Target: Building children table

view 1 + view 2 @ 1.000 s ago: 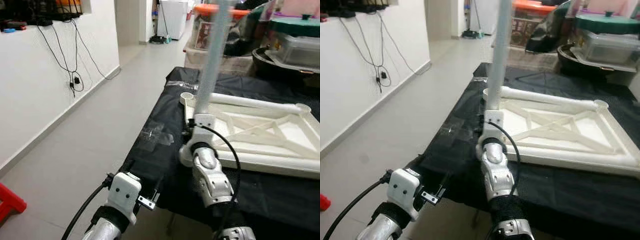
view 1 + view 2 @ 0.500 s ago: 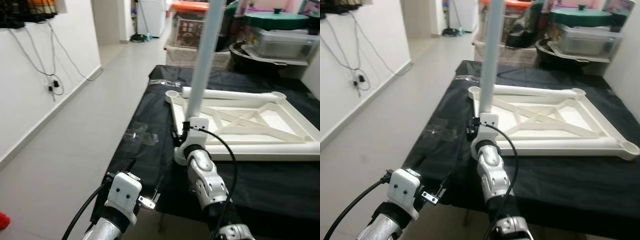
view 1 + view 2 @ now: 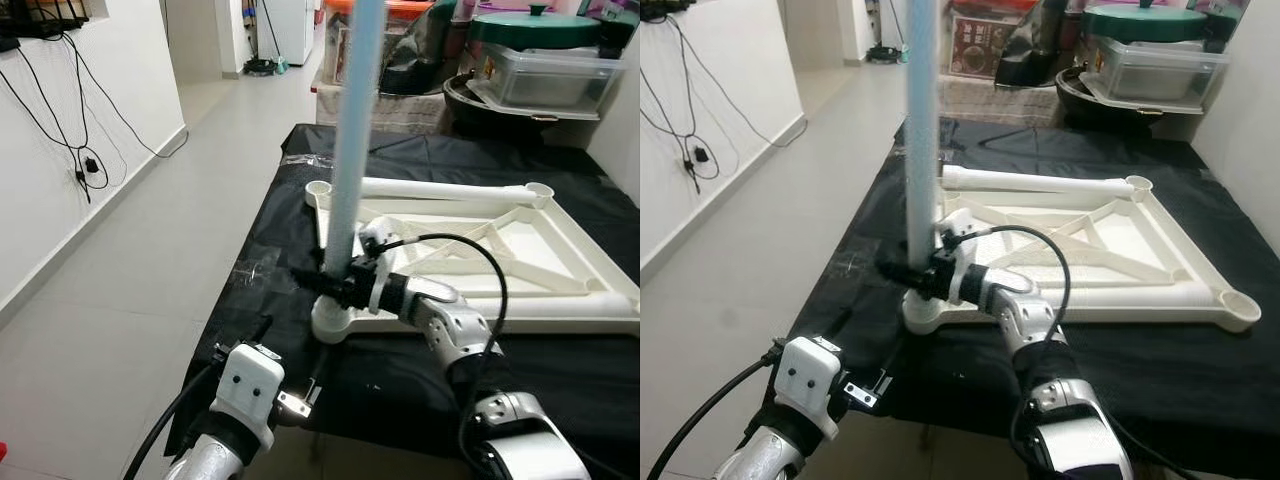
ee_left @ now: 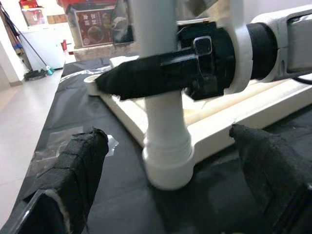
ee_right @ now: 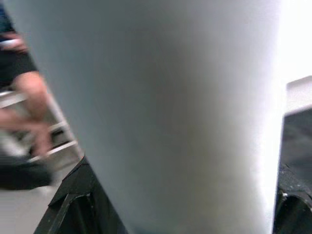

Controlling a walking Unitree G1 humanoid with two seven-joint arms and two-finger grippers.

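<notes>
Right gripper [image 3: 335, 281] clamps the upright leg [image 3: 350, 150] low, above the frame's [image 3: 560, 240] seven-o'clock socket; the smooth, rigid tube likely slips if grabbed higher, while left gripper [image 4: 170, 161] waits open.

Left of the right gripper [image 3: 318, 280] a pale grey tiled floor [image 3: 150, 270] runs along a white wall [image 3: 70, 190] hung with black cables [image 3: 85, 150]. Beyond it, a corridor leads to a white appliance [image 3: 290, 25]. Behind it stand stacked plastic storage boxes [image 3: 540, 75]. Soft, even daylight.
</notes>
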